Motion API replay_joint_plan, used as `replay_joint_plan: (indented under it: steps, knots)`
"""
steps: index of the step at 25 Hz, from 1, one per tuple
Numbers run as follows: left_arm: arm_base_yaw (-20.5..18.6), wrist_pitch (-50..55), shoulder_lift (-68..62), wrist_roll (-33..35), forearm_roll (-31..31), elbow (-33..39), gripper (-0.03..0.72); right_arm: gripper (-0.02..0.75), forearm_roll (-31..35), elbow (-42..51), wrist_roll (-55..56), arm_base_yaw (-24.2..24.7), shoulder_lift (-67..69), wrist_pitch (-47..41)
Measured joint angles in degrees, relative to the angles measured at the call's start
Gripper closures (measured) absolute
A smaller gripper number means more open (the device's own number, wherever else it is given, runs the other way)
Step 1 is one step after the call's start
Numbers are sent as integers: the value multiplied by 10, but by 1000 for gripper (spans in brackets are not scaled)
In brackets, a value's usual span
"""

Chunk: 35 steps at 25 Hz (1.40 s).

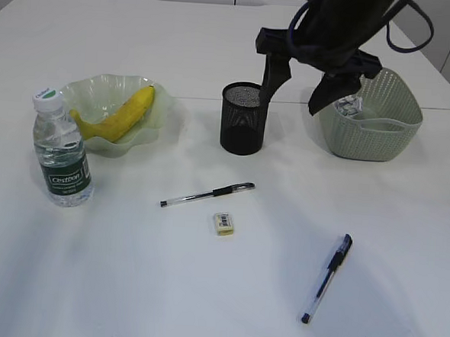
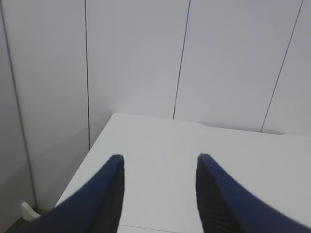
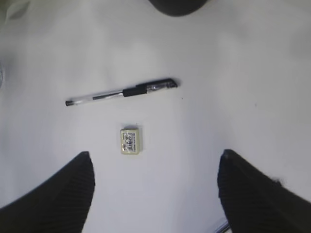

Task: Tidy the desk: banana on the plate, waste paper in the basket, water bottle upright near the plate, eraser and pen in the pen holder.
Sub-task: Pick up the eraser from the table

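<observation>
Banana (image 1: 125, 113) in plate (image 1: 161, 107), paper (image 1: 349, 106) in basket (image 1: 399, 137), holder (image 1: 243, 118) looks empty; right tool (image 3: 155, 191) wide over eraser (image 3: 130, 141), left tool (image 2: 159, 182) parted, empty.

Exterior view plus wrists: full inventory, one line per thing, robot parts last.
table: 1, white, under everything
plate: 1, pale green, wavy rim, back left
banana: 1, yellow, on the plate
water bottle: 1, clear, green label, upright, front left of the plate
pen holder: 1, black mesh, centre back
basket: 1, grey-green, back right
waste paper: 1, crumpled, inside the basket
black pen: 1, mid table
eraser: 1, cream, just below the black pen
blue pen: 1, front right
left claw: black fingers apart, nothing between
right claw: black, wide open above the eraser
</observation>
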<state>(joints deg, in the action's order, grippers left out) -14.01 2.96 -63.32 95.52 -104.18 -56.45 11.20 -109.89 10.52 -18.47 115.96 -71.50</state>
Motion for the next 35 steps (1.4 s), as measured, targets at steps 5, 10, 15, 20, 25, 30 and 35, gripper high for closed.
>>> replay_joint_plan:
  steps: [5,10,15,20,25,30,35]
  knots:
    - [0,6,0,0,0,0,358,152,-8,52,0,-19,0,1]
    - [0,6,0,0,3,0,381,152,3,93,0,-28,0,2]
    - [0,6,0,0,4,0,393,152,5,96,-3,-30,0,5]
    - [0,6,0,0,4,0,414,153,27,97,-5,-31,7,7]
    - [0,7,3,0,4,0,421,153,40,97,-10,-54,31,10]
    - [0,9,9,0,4,0,421,152,46,97,-12,-71,58,20]
    - [0,34,9,0,4,0,430,153,46,97,-12,-71,71,41]
